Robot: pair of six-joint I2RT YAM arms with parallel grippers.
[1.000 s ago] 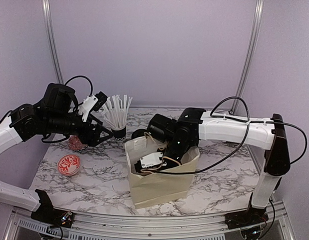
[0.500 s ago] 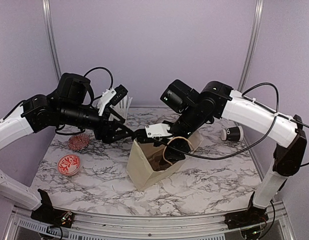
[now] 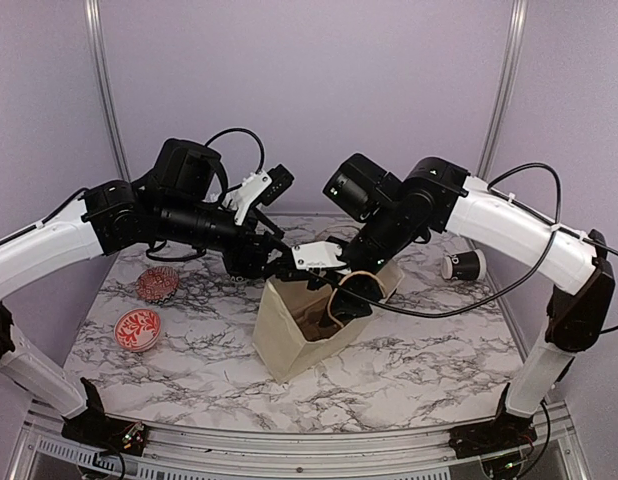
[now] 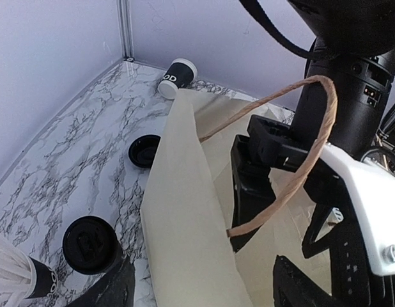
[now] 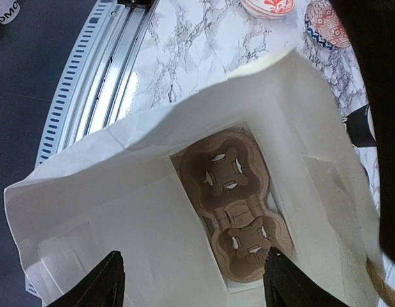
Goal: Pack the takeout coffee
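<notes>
The takeout coffee (image 4: pixel 90 243), a black cup with a black lid, stands on the table left of the bag in the left wrist view; the arms hide it in the top view. The cream paper bag (image 3: pixel 294 335) stands tilted mid-table with its mouth open. My left gripper (image 3: pixel 279 270) is open and straddles the bag's wall (image 4: pixel 185 217), its fingertips (image 4: pixel 101 288) on either side. My right gripper (image 3: pixel 347 295) is open over the bag mouth, its fingertips (image 5: pixel 89 284) above the white inside. A brown cup carrier (image 5: pixel 239 198) lies on the bag's bottom.
A like cup without a lid lies on its side at the far right (image 3: pixel 464 265), also in the left wrist view (image 4: pixel 175 75). A loose black lid (image 4: pixel 144 150) lies behind the bag. A cup of white straws (image 4: pixel 18 268) stands nearby. Two red patterned items (image 3: pixel 157 284) (image 3: pixel 137 328) sit at the left.
The right arm has lifted out of the bag and the bag now leans with its mouth open. The left arm has swung right to the bag's rim. A cup now shows at the far right.
</notes>
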